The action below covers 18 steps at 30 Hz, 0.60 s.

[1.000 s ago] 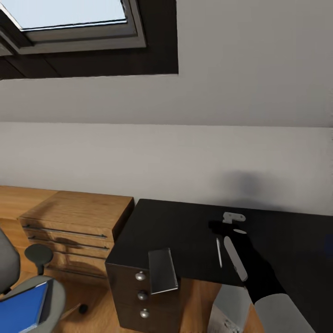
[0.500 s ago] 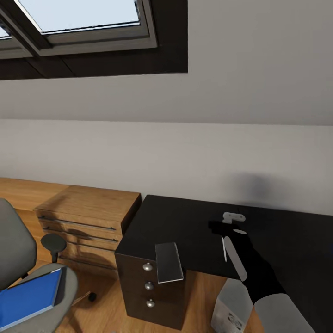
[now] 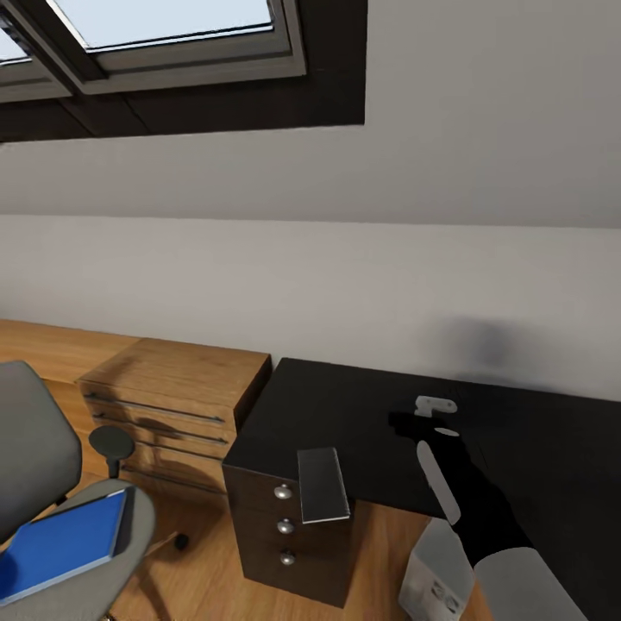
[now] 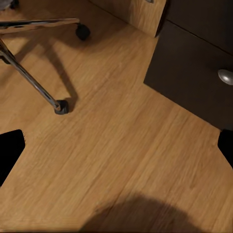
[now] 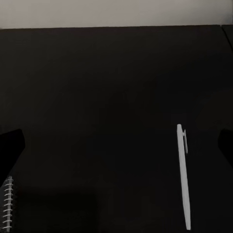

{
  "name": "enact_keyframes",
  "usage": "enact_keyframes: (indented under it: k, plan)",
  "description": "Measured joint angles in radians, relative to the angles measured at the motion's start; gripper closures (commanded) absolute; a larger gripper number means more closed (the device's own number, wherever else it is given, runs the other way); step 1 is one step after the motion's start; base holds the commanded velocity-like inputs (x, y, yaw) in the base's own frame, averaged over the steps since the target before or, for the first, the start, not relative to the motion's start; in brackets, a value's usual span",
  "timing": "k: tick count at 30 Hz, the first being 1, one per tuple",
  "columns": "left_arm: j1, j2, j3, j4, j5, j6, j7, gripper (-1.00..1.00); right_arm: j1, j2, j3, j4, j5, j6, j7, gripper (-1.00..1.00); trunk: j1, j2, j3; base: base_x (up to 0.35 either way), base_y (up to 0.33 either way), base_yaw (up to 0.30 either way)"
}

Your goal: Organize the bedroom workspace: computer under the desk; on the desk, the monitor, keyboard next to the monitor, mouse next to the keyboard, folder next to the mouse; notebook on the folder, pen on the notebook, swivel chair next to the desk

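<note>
My right gripper (image 3: 407,423) hovers open over the glossy black desk (image 3: 345,405), nothing between its fingers. In the right wrist view the gripper (image 5: 116,145) looks down on the white pen (image 5: 183,177) lying on the desk top, with the notebook's spiral edge (image 5: 7,204) off to one side. The dark grey notebook (image 3: 323,485) lies at the desk's front edge and overhangs the drawer unit. On the seat of the grey swivel chair (image 3: 34,457) at the lower left rests the blue folder (image 3: 60,543). The light grey computer (image 3: 435,573) stands on the floor under the desk. My left gripper (image 4: 116,150) is open above the wooden floor.
A light wooden drawer chest (image 3: 172,397) stands against the wall just left of the desk. The black three-drawer unit (image 3: 285,535) fills the desk's left end. The chair's chrome legs and casters (image 4: 60,107) spread over the floor near the drawer unit (image 4: 204,73). A skylight sits high up.
The head camera has shifted, so the desk, chest and chair sit further right and higher, and more of the chair and folder shows. The pen has slipped behind my right arm in that view.
</note>
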State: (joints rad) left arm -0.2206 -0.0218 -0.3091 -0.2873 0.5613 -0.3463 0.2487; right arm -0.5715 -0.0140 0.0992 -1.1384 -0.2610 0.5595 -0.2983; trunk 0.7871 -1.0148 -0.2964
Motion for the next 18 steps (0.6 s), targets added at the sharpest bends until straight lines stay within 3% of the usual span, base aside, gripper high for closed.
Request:
enact_keyframes:
  k: [10,18]
  plan:
    - [0.0,0.0,0.0,0.0,0.0,0.0,0.001,-1.0,0.0,0.001,0.001,0.003,0.0,0.0,0.0,-1.0,0.0,0.0,-0.014,0.0,0.0,0.131]
    - [-0.001,0.0,0.0,0.0,0.0,0.0,0.001,-1.0,0.0,0.001,0.001,0.005,-0.001,-0.002,0.002,-1.0,0.0,0.0,-0.017,0.0,0.008,0.022]
